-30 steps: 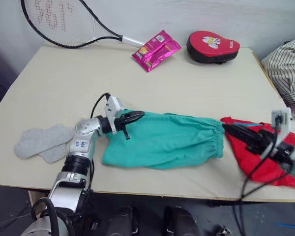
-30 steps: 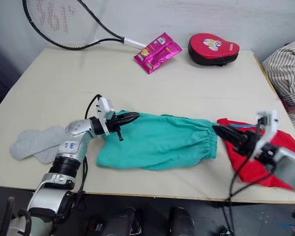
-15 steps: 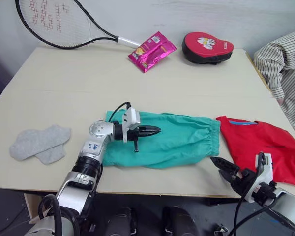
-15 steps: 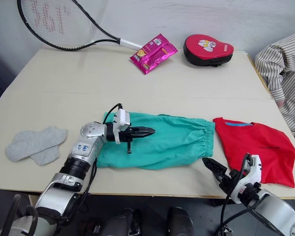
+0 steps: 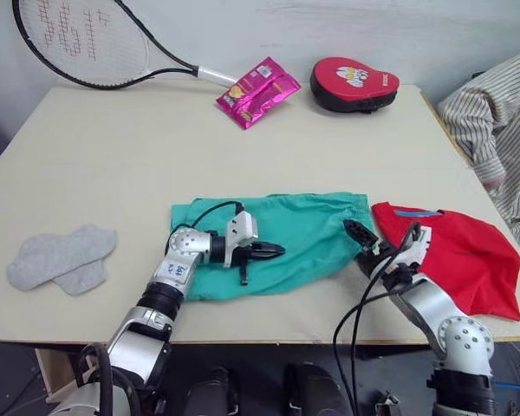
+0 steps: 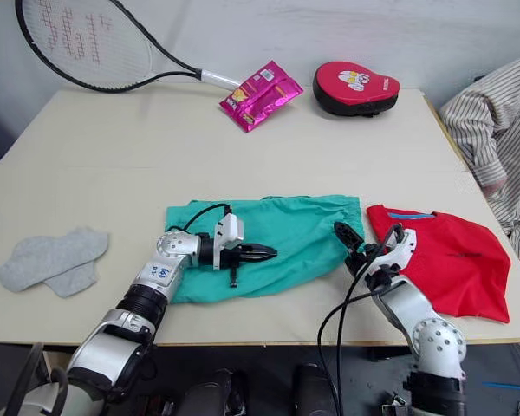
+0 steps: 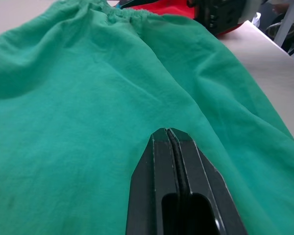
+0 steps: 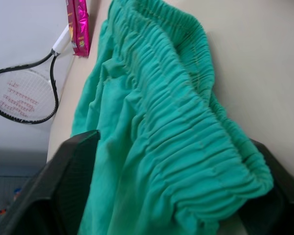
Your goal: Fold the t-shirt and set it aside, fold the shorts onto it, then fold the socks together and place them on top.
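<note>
Left eye view has the shorts [image 5: 290, 238] spread across the near middle of the bench [image 5: 113, 173], with the gathered waistband end on the right. Over their left half lies the left end effector [image 5: 277, 251], pointing rightward, and the left wrist view shows its two black fingers [image 7: 179, 181] pressed flat together above the teal cloth with nothing between them. At the waistband sits the right end effector [image 6: 354, 245]; from its own wrist camera the elastic ruffle [image 8: 186, 147] bunches between two widely parted black fingers [image 8: 63, 186], one on each side of the fabric, not closed on it.

Just right of the shorts, the t-shirt [image 5: 455, 251] lies folded near the bench's right edge, its blue collar band showing at the far side. Whether the red cloth touches the teal I cannot tell. Well apart at the near left rest the socks [image 5: 59, 258], one overlapping the other.

Along the far edge are a tennis racket [image 5: 87, 43], a pink snack packet [image 5: 256, 89] and a red padded mitt [image 5: 354, 82]. A person's striped sleeve [image 5: 498, 121] shows beyond the right side of the bench.
</note>
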